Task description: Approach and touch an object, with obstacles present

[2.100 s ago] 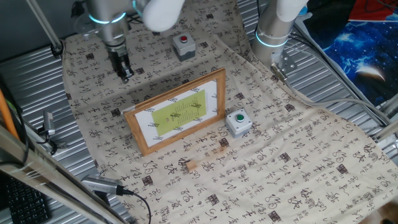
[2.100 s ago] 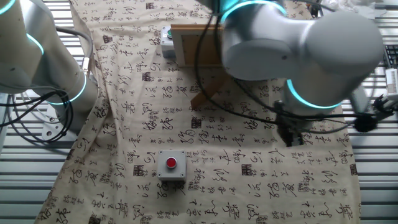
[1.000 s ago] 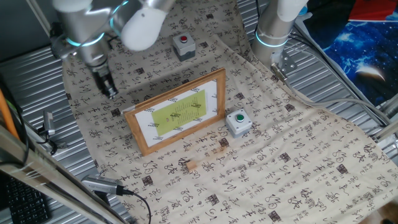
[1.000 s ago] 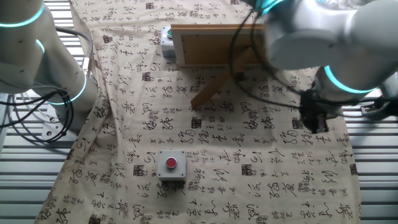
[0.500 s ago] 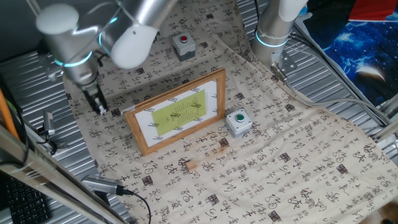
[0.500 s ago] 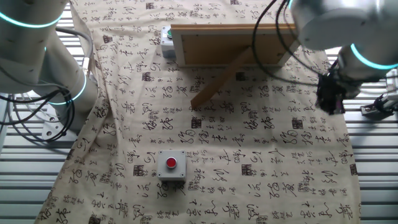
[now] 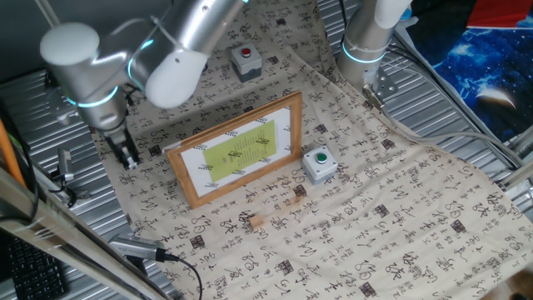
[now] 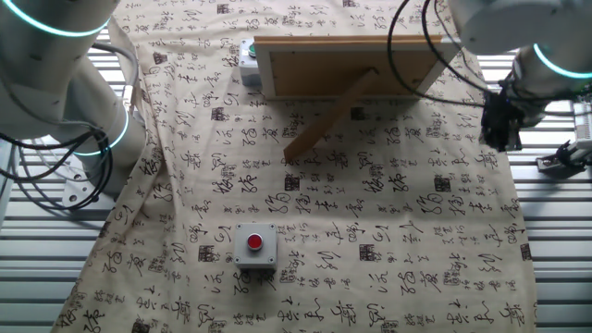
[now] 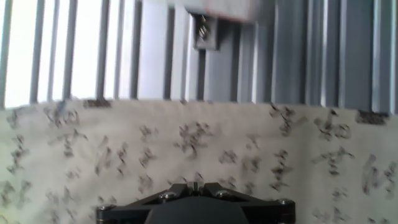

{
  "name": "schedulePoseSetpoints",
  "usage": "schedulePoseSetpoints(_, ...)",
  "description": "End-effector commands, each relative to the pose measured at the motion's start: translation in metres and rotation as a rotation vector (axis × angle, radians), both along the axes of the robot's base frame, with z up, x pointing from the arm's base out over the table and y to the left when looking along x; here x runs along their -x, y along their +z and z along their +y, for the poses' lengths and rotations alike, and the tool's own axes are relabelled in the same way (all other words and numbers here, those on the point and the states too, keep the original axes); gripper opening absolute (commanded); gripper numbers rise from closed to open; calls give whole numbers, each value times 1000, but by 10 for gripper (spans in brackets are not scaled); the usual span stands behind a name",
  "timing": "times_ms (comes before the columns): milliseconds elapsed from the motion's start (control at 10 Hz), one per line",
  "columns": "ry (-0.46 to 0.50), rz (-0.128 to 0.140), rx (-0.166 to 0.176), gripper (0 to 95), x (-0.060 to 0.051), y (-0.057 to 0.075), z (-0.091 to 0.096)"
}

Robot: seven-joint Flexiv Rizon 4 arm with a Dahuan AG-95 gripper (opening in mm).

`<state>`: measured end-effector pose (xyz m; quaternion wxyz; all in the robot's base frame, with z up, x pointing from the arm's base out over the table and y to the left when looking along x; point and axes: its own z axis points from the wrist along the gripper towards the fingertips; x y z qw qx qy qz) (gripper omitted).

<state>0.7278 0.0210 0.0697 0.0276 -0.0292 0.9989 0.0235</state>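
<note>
end effector (image 7: 129, 158) fingertips indistinct, frame (image 8: 347, 67) front hidden

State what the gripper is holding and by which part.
Nothing is held. The gripper hangs over the printed cloth near its edge, beside the picture frame, with the wooden cube lying far from it, untouched.

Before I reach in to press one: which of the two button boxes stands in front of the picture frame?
The box with the green button, beside the frame's right lower corner on its glass side. The red-button box sits behind the frame.
</note>
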Motion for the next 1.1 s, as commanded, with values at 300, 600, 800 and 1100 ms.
schedulePoseSetpoints(300, -31, -2, -2, 0, -13, -1, 30)
schedulePoseSetpoints(600, -61, -5, -2, 0, -17, -2, 56)
schedulePoseSetpoints(800, -82, -4, 1, 0, -17, 1, 75)
schedulePoseSetpoints(1100, -106, -15, -1, 0, -13, -1, 95)
